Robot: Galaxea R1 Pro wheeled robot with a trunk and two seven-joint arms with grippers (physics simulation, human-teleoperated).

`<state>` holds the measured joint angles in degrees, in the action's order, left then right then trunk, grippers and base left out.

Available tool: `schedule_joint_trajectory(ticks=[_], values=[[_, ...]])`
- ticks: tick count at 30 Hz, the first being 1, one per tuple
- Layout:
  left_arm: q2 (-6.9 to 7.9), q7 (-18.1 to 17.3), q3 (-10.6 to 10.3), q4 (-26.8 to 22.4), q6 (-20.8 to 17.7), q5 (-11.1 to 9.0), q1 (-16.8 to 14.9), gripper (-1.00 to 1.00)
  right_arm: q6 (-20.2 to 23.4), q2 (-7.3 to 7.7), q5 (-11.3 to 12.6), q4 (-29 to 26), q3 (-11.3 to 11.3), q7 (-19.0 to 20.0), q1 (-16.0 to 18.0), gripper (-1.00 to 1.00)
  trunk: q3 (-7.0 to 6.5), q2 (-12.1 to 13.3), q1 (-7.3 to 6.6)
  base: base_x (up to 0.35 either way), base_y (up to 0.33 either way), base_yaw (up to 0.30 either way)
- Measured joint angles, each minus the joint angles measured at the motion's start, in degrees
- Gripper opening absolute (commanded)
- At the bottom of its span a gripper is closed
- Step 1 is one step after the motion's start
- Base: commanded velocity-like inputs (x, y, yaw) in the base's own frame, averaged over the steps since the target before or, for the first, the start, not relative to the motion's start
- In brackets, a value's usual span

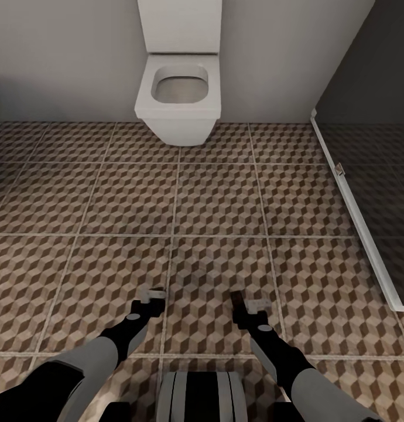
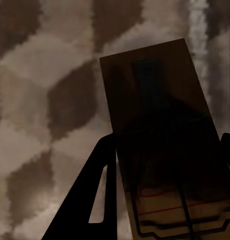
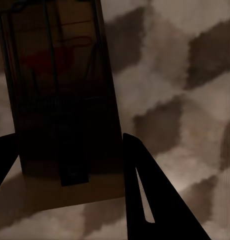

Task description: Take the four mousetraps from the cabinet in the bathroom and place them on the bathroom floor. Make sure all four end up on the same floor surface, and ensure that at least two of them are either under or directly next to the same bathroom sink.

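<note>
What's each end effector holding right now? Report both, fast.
Left end effector: shut on a mousetrap.
Right end effector: shut on another mousetrap.

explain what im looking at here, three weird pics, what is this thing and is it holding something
It is a simulated wheeled robot with two arms, in a bathroom. The big picture comes from a camera on its head, looking down at the patterned floor tiles, a white toilet and a dark shower area. The left tool and right tool reach forward. The two dim pictures come from cameras near each wrist. Each tool grips a small wooden mousetrap: one in the left, one in the right, both above the tiles.
</note>
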<state>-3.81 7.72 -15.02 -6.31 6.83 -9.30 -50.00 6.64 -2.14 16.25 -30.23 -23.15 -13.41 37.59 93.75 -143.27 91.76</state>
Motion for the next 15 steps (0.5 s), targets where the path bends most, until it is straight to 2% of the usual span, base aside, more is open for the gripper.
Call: schedule_joint_trajectory(ticks=[4,8,11,15], values=[[-0.25,0.0,0.01,0.07,0.0,0.02,0.05,-1.0,-0.06,-0.18,-4.48,0.0,0.12,0.01,0.0,-1.0,0.0,0.0,0.0,0.0,0.0,0.0],[-0.31,0.0,0.01,0.06,0.06,0.07,0.22,-1.0,-0.1,-0.68,-7.45,0.0,0.15,-0.02,0.05,-1.0,0.0,0.0,0.0,0.0,0.0,0.0],[-0.38,0.0,0.01,0.02,0.08,0.09,0.29,-1.0,-0.14,-1.04,-8.73,-0.06,0.16,-0.02,0.14,-1.0,0.0,0.0,0.0,0.0,0.0,0.0],[-0.39,0.0,-0.02,0.01,0.1,0.09,0.35,-1.0,-0.18,-1.21,-9.06,-0.08,0.17,0.02,0.16,-1.0,0.0,0.0,0.0,0.0,0.0,0.0]])
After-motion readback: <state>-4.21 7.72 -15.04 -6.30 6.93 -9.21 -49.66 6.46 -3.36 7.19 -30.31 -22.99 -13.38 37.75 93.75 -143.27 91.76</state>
